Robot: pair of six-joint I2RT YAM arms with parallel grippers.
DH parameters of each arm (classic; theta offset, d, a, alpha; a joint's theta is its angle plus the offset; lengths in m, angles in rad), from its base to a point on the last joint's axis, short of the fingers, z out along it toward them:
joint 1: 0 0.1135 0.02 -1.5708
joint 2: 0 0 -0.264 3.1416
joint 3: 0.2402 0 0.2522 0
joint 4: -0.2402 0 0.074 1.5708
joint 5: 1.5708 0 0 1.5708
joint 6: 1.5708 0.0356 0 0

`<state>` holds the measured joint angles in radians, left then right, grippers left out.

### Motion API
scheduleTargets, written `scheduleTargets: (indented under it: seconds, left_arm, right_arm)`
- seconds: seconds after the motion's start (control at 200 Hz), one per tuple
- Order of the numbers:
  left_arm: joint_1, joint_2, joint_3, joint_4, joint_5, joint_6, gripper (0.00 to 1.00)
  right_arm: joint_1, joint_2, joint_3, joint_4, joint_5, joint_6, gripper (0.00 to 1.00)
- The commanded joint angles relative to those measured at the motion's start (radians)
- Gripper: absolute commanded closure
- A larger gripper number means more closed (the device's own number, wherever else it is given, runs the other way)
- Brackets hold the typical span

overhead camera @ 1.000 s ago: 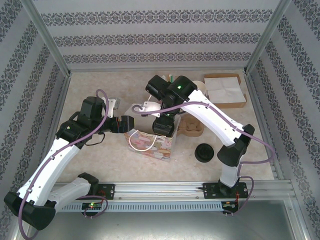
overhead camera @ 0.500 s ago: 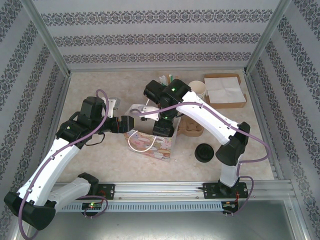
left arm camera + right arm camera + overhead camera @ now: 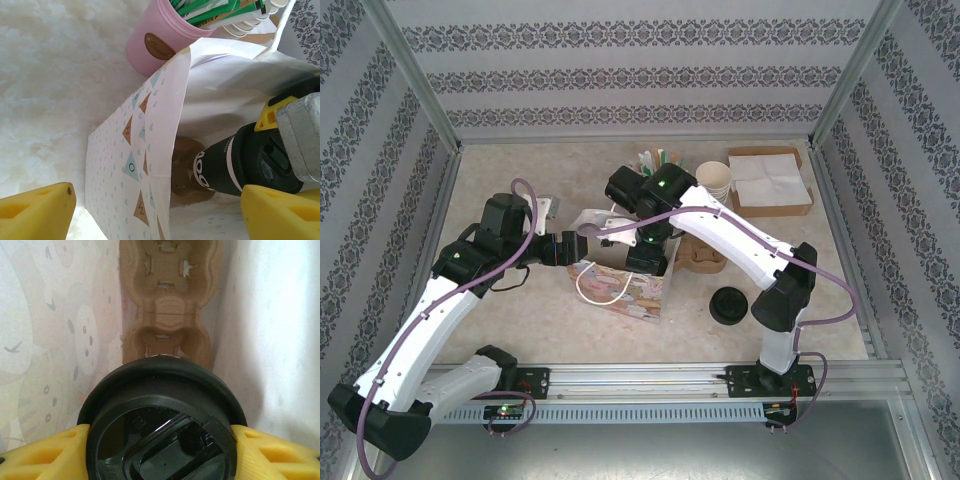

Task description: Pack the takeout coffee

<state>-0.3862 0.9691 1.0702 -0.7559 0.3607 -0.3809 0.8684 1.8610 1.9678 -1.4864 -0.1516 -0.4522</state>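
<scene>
The takeout coffee (image 3: 160, 435) is black-lidded, the carrier (image 3: 167, 305) brown, the jar (image 3: 150, 47) pink, the bag (image 3: 115, 175) teal-speckled white.

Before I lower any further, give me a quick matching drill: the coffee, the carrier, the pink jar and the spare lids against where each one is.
Things:
1. takeout coffee
2. pulp carrier
3. pink jar
4. black lids

Places:
A. on the table, outside the bag
B. lying inside the paper bag
C. gripped in the right claw
D. behind the bag, holding green sticks

Pairs: 1-C, 2-B, 3-D, 4-A
</scene>
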Motion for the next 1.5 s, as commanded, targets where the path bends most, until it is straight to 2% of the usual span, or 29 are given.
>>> scheduleTargets:
  seconds: [0.0, 0.919, 1.494]
  left_arm:
    - [-0.011, -0.016, 0.017, -0.032, -0.021, 0.021, 0.14]
    - [-0.011, -0.003, 0.019, -0.033, -0.040, 0.018, 0.14]
    - [-0.012, 0.002, 0.024, -0.031, -0.040, 0.012, 0.15]
  right_arm:
    - [0.012, -0.015, -0.017, 0.004, -0.012, 0.000, 0.38]
    - [0.022, -0.059, -0.156, 0.119, -0.033, 0.029, 0.36]
    - [0.034, -0.068, -0.225, 0.171, -0.047, 0.049, 0.38]
